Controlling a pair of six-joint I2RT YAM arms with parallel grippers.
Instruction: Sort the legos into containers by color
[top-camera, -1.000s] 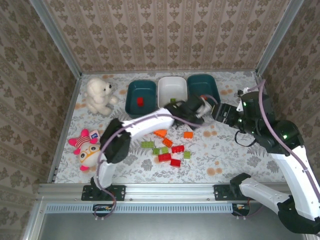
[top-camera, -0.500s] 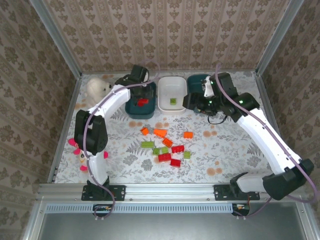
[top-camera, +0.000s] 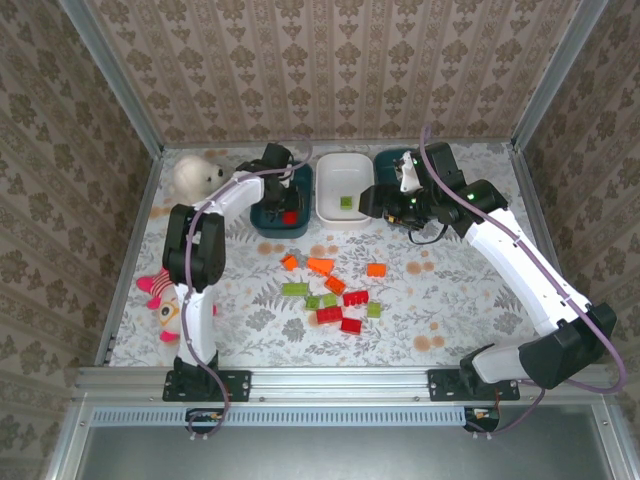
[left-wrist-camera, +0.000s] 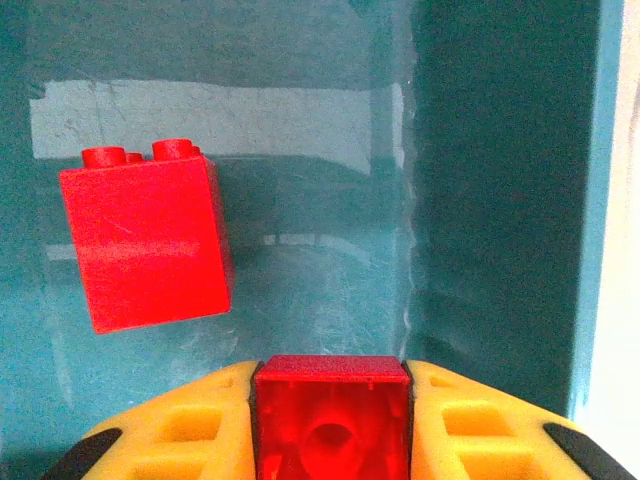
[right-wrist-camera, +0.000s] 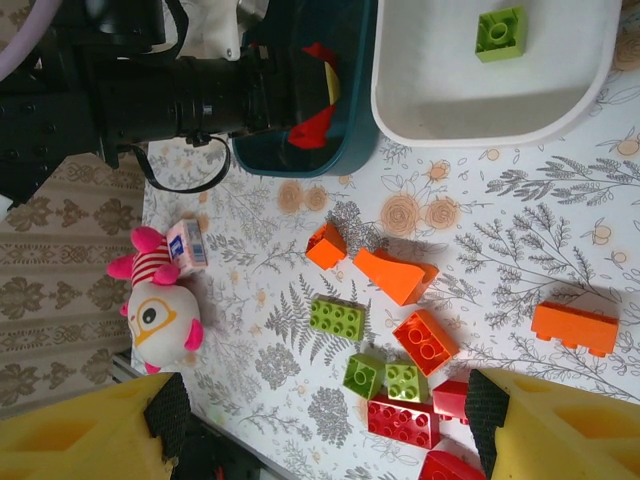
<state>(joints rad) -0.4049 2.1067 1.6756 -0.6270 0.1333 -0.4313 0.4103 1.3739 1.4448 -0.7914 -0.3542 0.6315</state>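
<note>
My left gripper (left-wrist-camera: 331, 420) is shut on a red lego (left-wrist-camera: 331, 415) low inside the left dark teal tub (top-camera: 258, 222). Another red lego (left-wrist-camera: 145, 245) lies on that tub's floor (left-wrist-camera: 300, 290). The white tub (top-camera: 335, 185) holds one light green lego (top-camera: 346, 203). My right gripper (right-wrist-camera: 330, 430) is open and holds nothing, hovering by the white tub's (right-wrist-camera: 500, 100) right front corner. The right teal tub (top-camera: 395, 160) is partly hidden behind that arm. Loose on the table lie orange legos (top-camera: 321, 265), green legos (top-camera: 295, 289) and red legos (top-camera: 329, 315).
A white plush bear (top-camera: 195, 178) sits at the back left. A pink-and-white plush toy (top-camera: 165, 295) lies at the left edge. Patterned walls close in the table on three sides.
The left arm swung from the table's middle to the left teal tub and lowered the red lego into it. The right arm came down beside the white tub, which now holds a green lego.
</note>
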